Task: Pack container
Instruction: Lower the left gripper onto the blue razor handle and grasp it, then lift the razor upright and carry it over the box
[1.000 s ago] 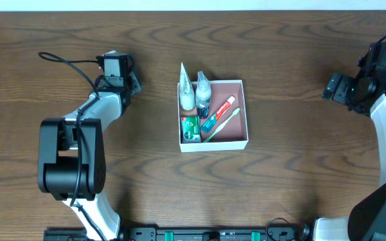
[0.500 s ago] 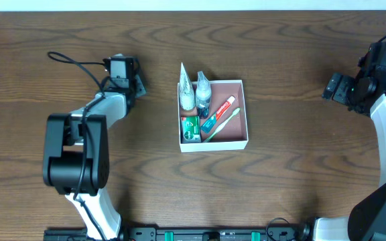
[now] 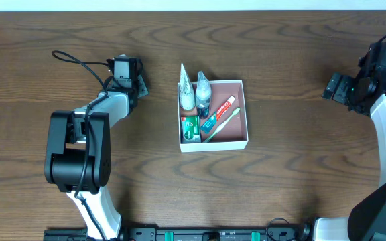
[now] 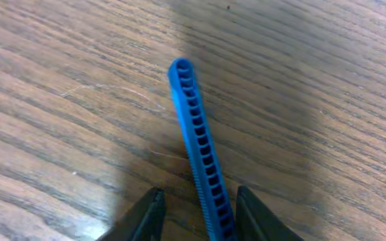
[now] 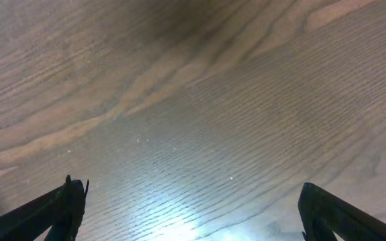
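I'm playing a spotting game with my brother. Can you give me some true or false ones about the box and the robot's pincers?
1. A blue comb pokes out between the fingers of the left pincer. True.
2. The container has nothing in it. False: it holds toiletries, among them a toothpaste tube and a green-and-white soap box.
3. The right pincer stands wide open over bare table. True.
4. The left pincer hangs right above the container. False: it is off to the container's left, over the wood.
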You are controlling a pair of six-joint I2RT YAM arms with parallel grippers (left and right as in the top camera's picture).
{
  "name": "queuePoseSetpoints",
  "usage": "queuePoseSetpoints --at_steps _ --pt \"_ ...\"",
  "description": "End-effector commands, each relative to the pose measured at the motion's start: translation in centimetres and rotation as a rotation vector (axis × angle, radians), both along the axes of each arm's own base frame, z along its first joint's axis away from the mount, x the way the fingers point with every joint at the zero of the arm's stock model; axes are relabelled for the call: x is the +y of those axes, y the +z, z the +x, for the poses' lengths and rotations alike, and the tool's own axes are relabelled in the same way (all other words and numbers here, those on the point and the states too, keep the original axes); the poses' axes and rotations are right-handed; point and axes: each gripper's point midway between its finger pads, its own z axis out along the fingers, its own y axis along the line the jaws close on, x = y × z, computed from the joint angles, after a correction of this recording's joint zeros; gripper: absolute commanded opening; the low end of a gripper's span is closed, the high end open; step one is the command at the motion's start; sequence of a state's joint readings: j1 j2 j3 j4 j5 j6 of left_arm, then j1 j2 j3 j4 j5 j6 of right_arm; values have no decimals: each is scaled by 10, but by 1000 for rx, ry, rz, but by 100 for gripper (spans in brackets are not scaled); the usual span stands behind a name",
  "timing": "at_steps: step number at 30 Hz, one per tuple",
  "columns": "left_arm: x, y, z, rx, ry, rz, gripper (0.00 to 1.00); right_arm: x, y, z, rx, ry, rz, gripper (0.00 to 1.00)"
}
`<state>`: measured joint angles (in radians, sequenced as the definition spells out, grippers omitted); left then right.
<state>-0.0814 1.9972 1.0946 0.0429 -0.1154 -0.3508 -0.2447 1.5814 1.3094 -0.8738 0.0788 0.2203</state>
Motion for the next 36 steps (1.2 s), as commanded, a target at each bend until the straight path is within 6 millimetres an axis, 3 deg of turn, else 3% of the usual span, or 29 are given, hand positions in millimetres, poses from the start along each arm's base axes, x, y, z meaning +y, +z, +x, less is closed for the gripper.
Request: queuePoseSetpoints --at_steps 1,4,13,21,24,29,36 --pt "1 -16 -10 65 2 3 19 -2 -3 -1 8 -16 4 99" --pt "0 -21 -18 101 -2 6 6 -2 -3 -1 8 -16 4 99" --pt "-20 -26 -25 139 -62 -80 6 -2 -3 -1 8 -16 4 99" --pt "-20 -18 -24 126 -63 -82 6 -2 -3 -1 8 -16 4 99" --pt "-20 6 -16 70 -73 -78 6 -2 -3 -1 8 -16 4 99" --pt "-21 74 -6 -75 -92 -74 6 -2 -3 -1 8 -16 4 99" --pt "-24 185 -33 -258 -110 -86 6 -2 -3 -1 8 -16 4 99"
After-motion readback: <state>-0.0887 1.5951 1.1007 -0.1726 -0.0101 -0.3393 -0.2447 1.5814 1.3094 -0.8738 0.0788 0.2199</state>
